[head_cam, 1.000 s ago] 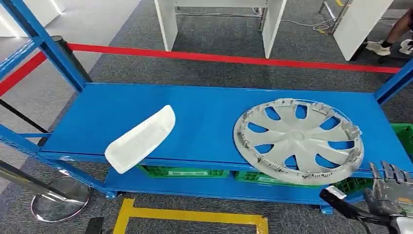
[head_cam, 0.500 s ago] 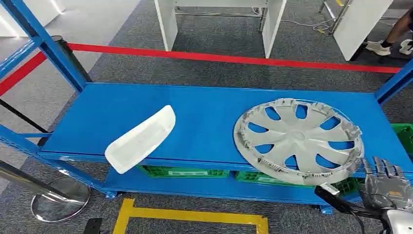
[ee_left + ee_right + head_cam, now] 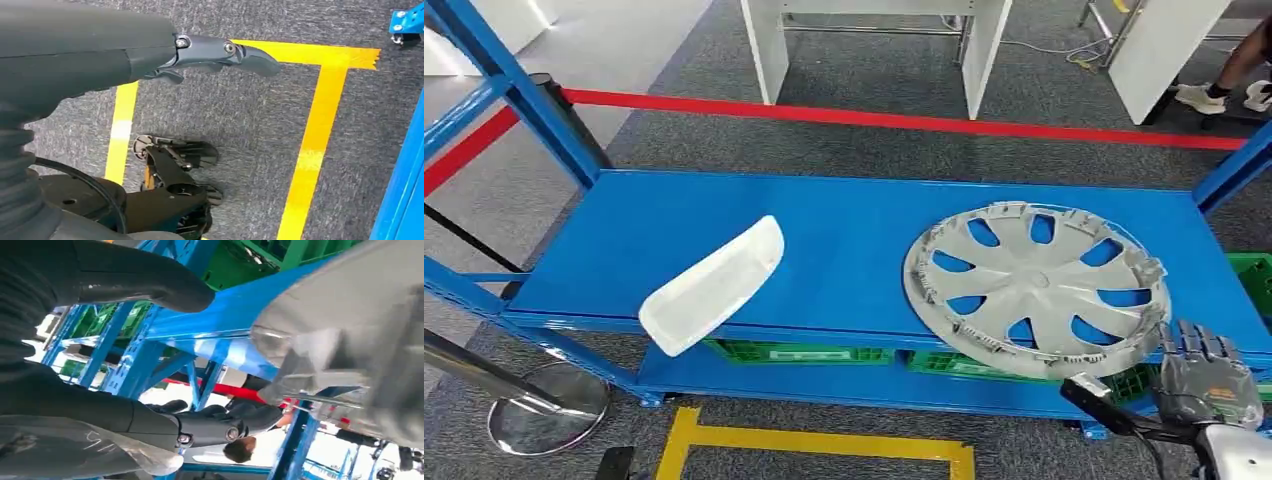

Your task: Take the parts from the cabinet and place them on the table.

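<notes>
Grey hubcap [image 3: 1036,288] on shelf [image 3: 844,250], just beside right hand [image 3: 1204,378], fingers spread, empty.

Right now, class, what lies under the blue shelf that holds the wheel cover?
Under the blue shelf, green crates sit on a lower shelf. The shelf and the wheel cover hide most of them, so their contents cannot be seen.

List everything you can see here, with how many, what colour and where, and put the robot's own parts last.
wheel cover: one, silver-grey, right side of the upper shelf, overhanging the front edge
panel part: one, white, left front of the upper shelf
shelf rack: one, blue
crates: green, under the upper shelf; count unclear
barrier tape: red, behind the rack
floor marking: yellow, in front of the rack
right hand: one, grey, open, by the wheel cover's front rim
left hand: one, grey, open, above the floor
</notes>
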### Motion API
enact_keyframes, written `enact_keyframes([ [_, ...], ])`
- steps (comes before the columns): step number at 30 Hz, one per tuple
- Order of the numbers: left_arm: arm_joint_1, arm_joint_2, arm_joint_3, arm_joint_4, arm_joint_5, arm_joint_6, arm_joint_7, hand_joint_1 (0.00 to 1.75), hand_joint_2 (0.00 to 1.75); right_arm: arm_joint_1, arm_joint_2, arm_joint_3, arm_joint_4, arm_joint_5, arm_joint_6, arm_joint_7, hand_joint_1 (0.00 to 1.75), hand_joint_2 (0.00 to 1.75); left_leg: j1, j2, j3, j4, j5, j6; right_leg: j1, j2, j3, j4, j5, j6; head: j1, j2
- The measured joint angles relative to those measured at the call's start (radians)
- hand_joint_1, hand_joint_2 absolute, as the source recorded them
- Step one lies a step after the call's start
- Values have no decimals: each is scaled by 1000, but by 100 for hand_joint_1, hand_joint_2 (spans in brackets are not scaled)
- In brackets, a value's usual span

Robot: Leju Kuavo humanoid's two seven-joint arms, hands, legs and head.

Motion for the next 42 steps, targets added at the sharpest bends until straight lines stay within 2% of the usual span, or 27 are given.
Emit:
enact_keyframes([
  [24,-3,4,0,0,-22,-2,11,0,175,-116,-19,190,53,66,23,-2,0,175,0,0,0,0,0,0,0,0,0,0,0,0,0,0],
  [33,-7,10,2,0,-31,-1,6,0,175,-152,-21,262,82,21,43,0,0,175,0,0,0,0,1,0,0,0,0,0,0,0,0,0],
  [42,-7,13,2,0,-40,-3,6,0,175,-170,-22,286,90,-21,59,-3,0,175,0,0,1,0,1,0,0,0,1,0,1,1,0,0],
])
